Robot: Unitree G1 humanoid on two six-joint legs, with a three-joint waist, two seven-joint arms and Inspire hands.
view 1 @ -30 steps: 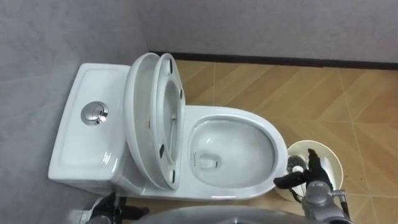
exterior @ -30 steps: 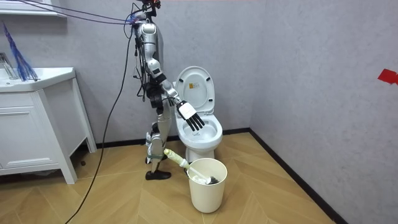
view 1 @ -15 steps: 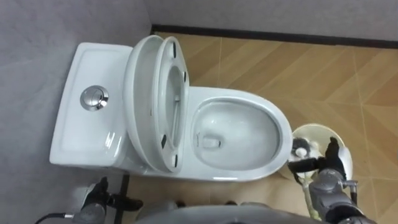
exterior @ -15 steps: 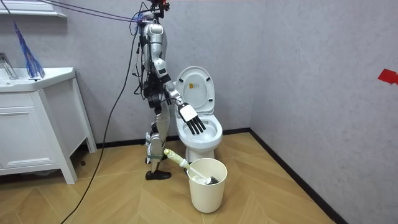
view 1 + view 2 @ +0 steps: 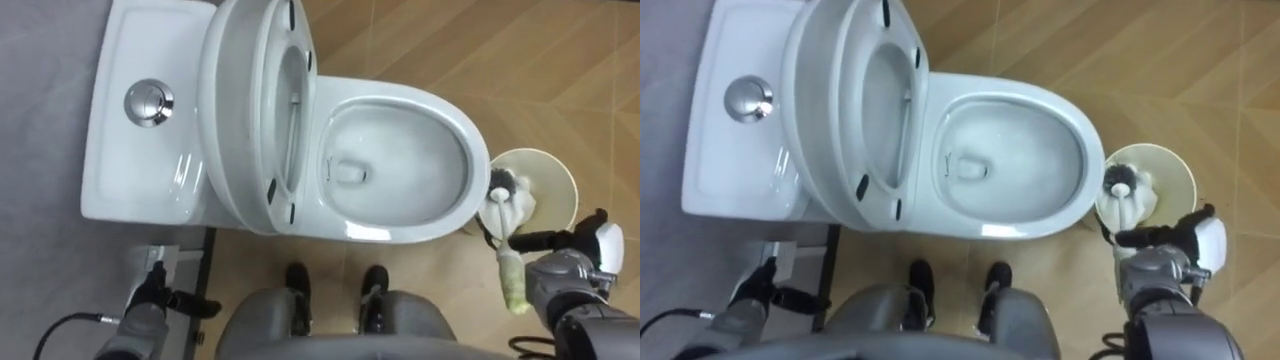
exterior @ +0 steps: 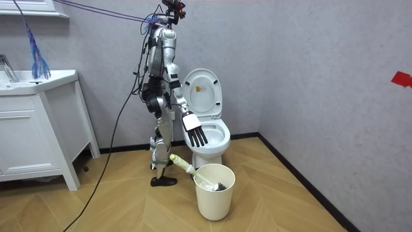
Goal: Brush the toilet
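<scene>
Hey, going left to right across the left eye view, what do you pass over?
First the flush button on the cistern → raised lid and seat → toilet bowl → bin holding the toilet brush → right robot hand.

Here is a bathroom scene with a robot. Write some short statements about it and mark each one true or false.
1. The toilet lid is raised. True.
2. The right hand grips the brush. False: the hand is open, and the brush stands in the bin.
3. A round flush button sits on the tank. True.
4. The bin stands behind the tank. False: it stands on the floor by the front end of the bowl.
</scene>
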